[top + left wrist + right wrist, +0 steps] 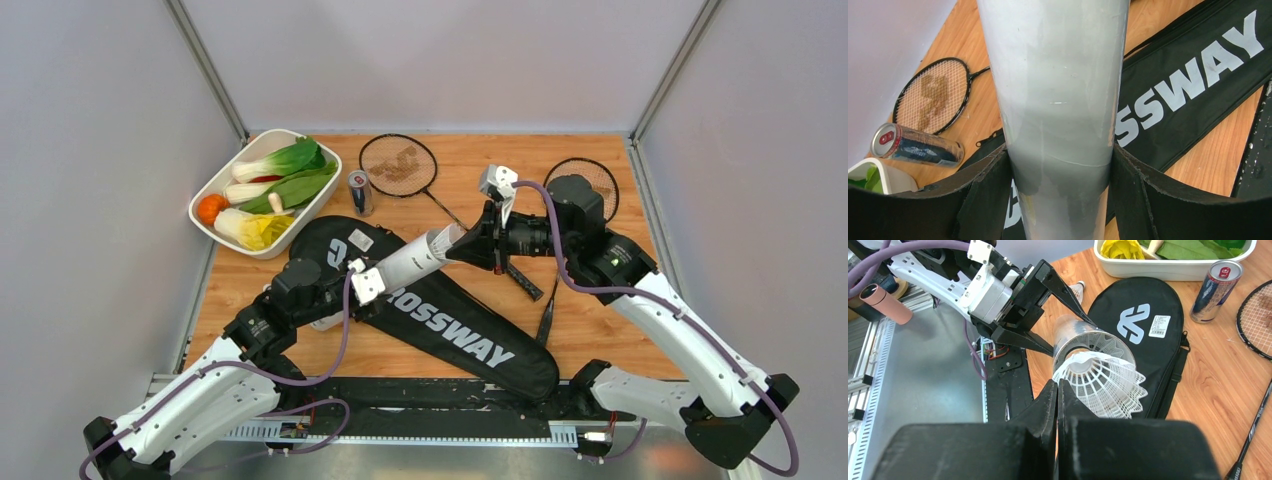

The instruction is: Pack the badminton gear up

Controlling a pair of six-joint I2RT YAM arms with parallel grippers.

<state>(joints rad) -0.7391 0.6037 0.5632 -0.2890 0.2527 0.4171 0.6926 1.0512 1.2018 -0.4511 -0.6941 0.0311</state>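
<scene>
My left gripper is shut on the white tube and holds it tilted above the black CROSSWAY bag, mouth towards the right arm. In the left wrist view the fingers press both sides of the tube. My right gripper is shut on the skirt edge of a white shuttlecock, nose-first in the tube's mouth. More white mesh shows inside the mouth. Another shuttlecock lies at the front left of the bag. Two rackets lie at the back.
A blue-silver can stands between the left racket and the white vegetable tray at the back left. The bag's strap trails right of the bag on the wood. Grey walls close the cell on three sides.
</scene>
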